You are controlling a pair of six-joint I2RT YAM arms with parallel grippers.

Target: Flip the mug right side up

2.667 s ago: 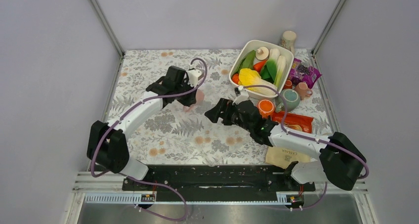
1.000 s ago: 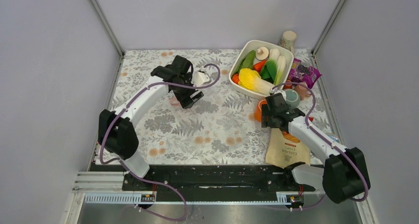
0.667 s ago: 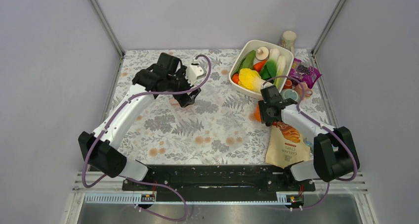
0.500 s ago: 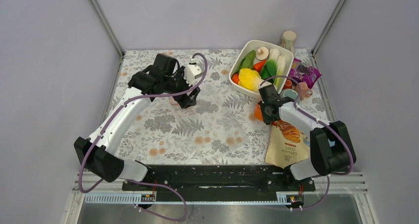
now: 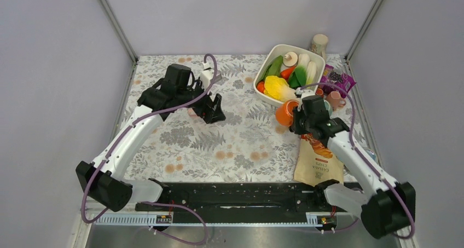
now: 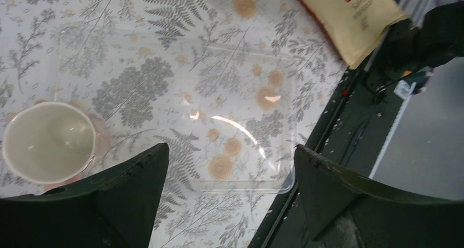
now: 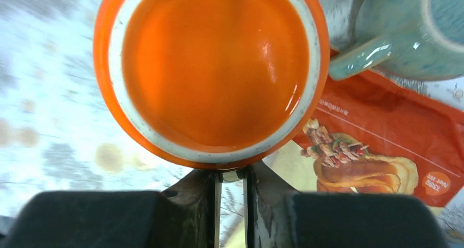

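"Toward the tabletop's (image 5: 241, 144) right edge, what was the right gripper's (image 7: 232, 177) state?" asked the operator.

"Its jaws were clamped on the orange mug (image 7: 213, 67), gripping it by its handle, beside the round face turned toward the wrist camera. Whether that face was mouth or base could not be determined."

"Mug position?"

"Tilted, just beside the bowl's (image 5: 288, 46) near end. A teal mug (image 7: 416, 34) and a snack bag (image 7: 383, 133) lay close by."

"Left gripper (image 6: 230, 149)?"

"Jaws spread wide, holding nothing, left of the table's middle. A pink cup (image 6: 49, 141) stood mouth-up just beside one finger."
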